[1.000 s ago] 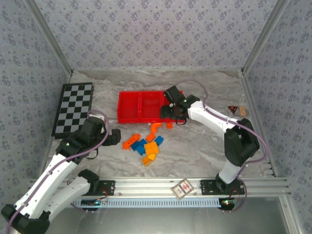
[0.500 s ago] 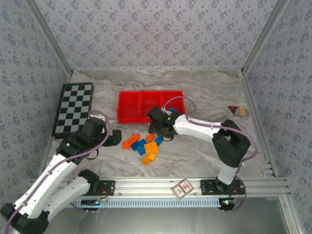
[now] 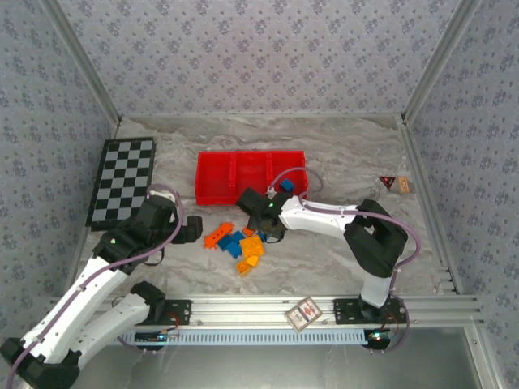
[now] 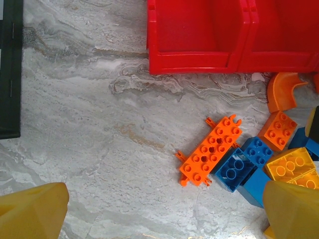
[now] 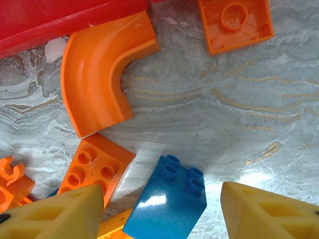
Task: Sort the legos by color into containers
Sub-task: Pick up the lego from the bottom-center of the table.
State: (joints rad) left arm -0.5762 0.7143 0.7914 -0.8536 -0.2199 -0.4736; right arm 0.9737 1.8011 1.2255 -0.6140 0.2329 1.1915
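Note:
The legos (image 3: 247, 243) lie in a loose pile in front of the red tray (image 3: 215, 174), whose three compartments are the containers. One blue brick (image 3: 285, 185) sits in the right compartment. My right gripper (image 3: 261, 227) hangs low over the pile. In the right wrist view its yellow fingers (image 5: 55, 214) stand open astride a blue brick (image 5: 169, 199), with a gap on each side. An orange arch (image 5: 97, 74) and an orange square brick (image 5: 94, 169) lie beside it. My left gripper (image 4: 164, 214) is open over bare table, left of an orange plate (image 4: 209, 152) and blue bricks (image 4: 244, 167).
A black-and-white checkered board (image 3: 122, 180) lies at the left. Two small pieces (image 3: 396, 184) rest near the right wall. A card (image 3: 306, 312) sits on the front rail. An upturned orange brick (image 5: 234, 22) lies by the tray's front wall (image 5: 50, 20).
My right arm has swung from over the tray's right compartment down and left to the pile, and its jaws have narrowed around a blue brick. The left arm has not moved.

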